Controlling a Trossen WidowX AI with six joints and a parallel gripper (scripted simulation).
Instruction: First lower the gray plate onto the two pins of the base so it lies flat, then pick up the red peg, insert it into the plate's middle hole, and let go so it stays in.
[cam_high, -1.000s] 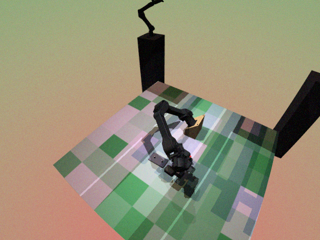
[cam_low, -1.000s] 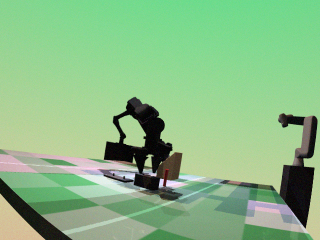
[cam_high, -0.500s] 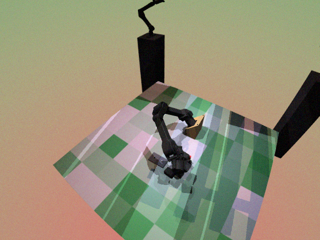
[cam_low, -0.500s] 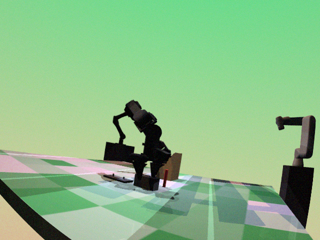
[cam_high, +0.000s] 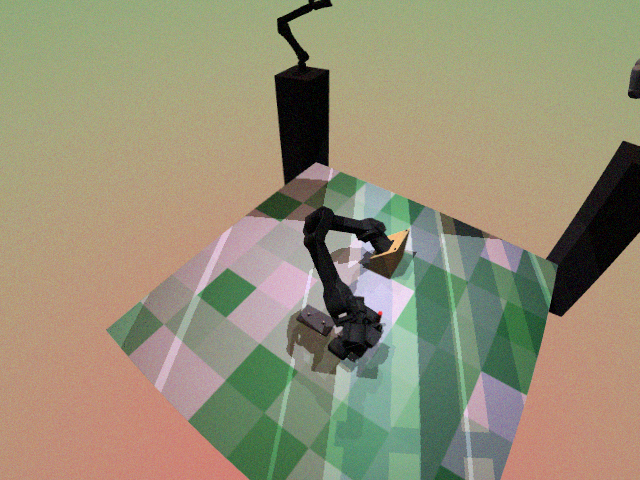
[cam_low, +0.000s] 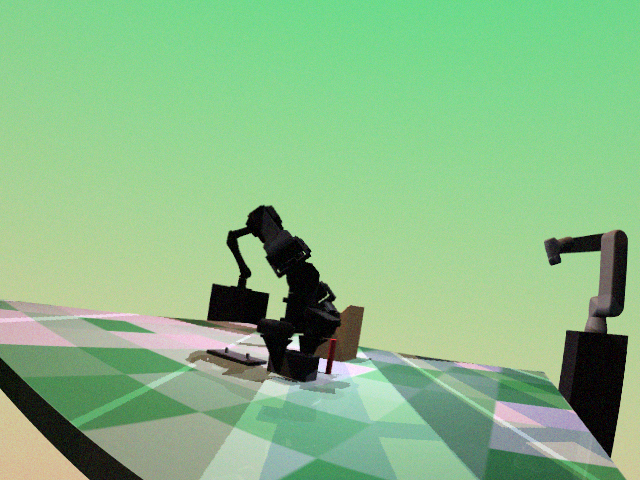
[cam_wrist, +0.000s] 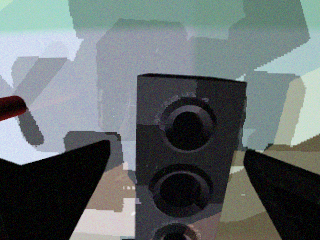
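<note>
The gray plate (cam_low: 301, 366) (cam_wrist: 147, 146) is a thick block with three round holes, standing on the table. The arm hides it in the top view. My gripper (cam_high: 356, 342) (cam_low: 293, 357) (cam_wrist: 177, 152) is open and low over it, with one finger on each side of the plate in the wrist view and nothing gripped. The flat dark base (cam_high: 316, 318) (cam_low: 235, 356) with two upright pins lies beside the plate; no plate is on it. The red peg (cam_high: 379, 313) (cam_low: 331, 356) (cam_wrist: 10, 107) stands upright on the other side of the plate, close to the gripper.
A tan wedge-shaped mount (cam_high: 394, 259) (cam_low: 351, 333) stands behind at the arm's foot. Another small arm sits on a dark pedestal (cam_high: 303, 118) (cam_low: 237, 303) at the back. A gray arm on a pedestal (cam_low: 594, 377) stands off to the right. Shadows cross the checkered table.
</note>
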